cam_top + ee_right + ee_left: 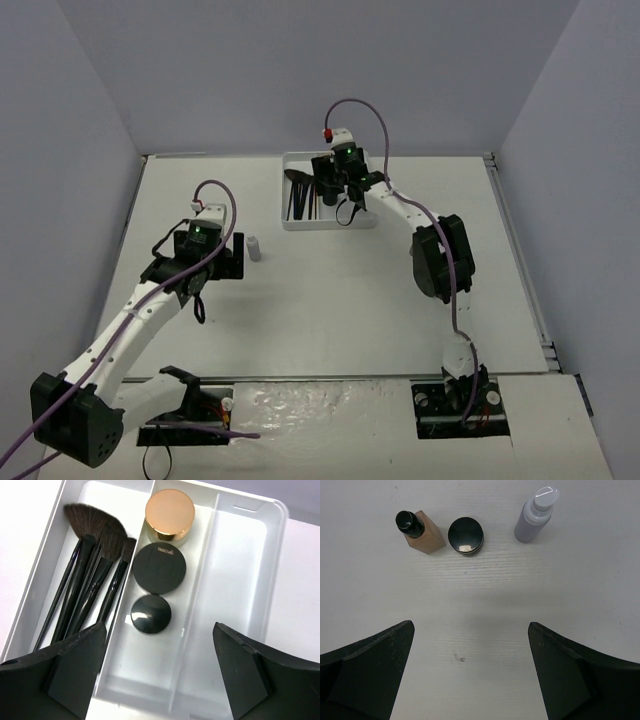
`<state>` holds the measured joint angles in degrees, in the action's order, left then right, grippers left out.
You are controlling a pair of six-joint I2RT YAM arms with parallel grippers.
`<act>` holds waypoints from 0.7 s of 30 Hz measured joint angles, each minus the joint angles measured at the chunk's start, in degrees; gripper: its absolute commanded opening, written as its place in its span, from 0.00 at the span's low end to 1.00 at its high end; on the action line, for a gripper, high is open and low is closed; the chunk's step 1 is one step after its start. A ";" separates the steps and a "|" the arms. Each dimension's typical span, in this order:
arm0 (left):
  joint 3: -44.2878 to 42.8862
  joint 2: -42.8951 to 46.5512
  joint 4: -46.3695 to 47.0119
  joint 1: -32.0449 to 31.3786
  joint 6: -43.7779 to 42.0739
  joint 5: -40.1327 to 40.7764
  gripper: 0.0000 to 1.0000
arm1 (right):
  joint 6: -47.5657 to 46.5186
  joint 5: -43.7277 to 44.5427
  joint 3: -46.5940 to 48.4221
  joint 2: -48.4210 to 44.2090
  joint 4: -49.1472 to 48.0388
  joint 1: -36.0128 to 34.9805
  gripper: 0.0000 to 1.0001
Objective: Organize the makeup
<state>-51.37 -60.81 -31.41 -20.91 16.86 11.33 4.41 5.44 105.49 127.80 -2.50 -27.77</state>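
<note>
In the right wrist view the white tray (280,510) holds several black brushes (90,580) in its left compartment. Its middle compartment holds a gold-lidded jar (170,515), a large black compact (159,569) and a small black compact (151,614). My right gripper (160,627) hangs open over the tray, holding nothing. On the table before my open left gripper (471,627) stand a tan bottle with a black cap (422,531), a round black compact (465,536) and a pale bottle (536,516).
The tray (290,225) sits at the back centre of the table, with the right gripper (340,190) over it. The pale bottle (255,248) stands just right of the left gripper (213,268). The tray's right compartment (235,580) holds nothing.
</note>
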 measured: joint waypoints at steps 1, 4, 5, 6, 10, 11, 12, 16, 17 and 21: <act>-0.18 -0.48 0.02 0.00 0.36 -0.16 0.97 | 0.02 0.04 -1.13 -1.84 0.37 0.00 0.87; -1.06 -2.27 0.32 0.00 2.33 -0.32 0.94 | 0.18 0.13 -5.47 -8.23 -0.29 0.00 0.89; -1.49 -3.11 0.49 0.00 3.11 -0.15 0.93 | 0.24 0.14 -7.22 -10.58 -0.47 0.00 0.90; -2.07 -4.34 0.59 -0.02 4.28 0.36 0.92 | 0.27 0.15 -9.23 -12.93 -1.09 0.03 0.90; -3.59 -9.83 2.23 0.18 9.19 2.25 0.88 | 1.04 0.40 -17.61 -22.06 -1.19 0.04 0.92; -3.66 -11.07 2.64 0.26 10.35 2.53 0.86 | 1.36 0.47 -19.16 -23.98 -0.93 0.04 0.93; -3.66 -12.24 2.90 0.34 11.63 2.91 0.85 | 1.80 0.64 -20.80 -25.78 -1.46 0.04 0.93; -3.68 -17.40 4.47 1.15 16.99 4.48 0.79 | 3.90 1.40 -29.51 -34.33 -2.94 0.07 0.93; -3.68 -18.69 4.93 1.49 18.12 4.82 0.78 | 4.38 1.52 -31.72 -36.54 -2.51 0.09 0.93; -3.68 -22.36 7.02 3.24 21.89 5.40 0.75 | 5.80 1.65 -36.47 -42.89 -2.36 0.26 0.93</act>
<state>-55.05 -83.17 -24.40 -17.67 38.76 16.73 10.21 7.09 69.02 84.92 -4.86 -27.50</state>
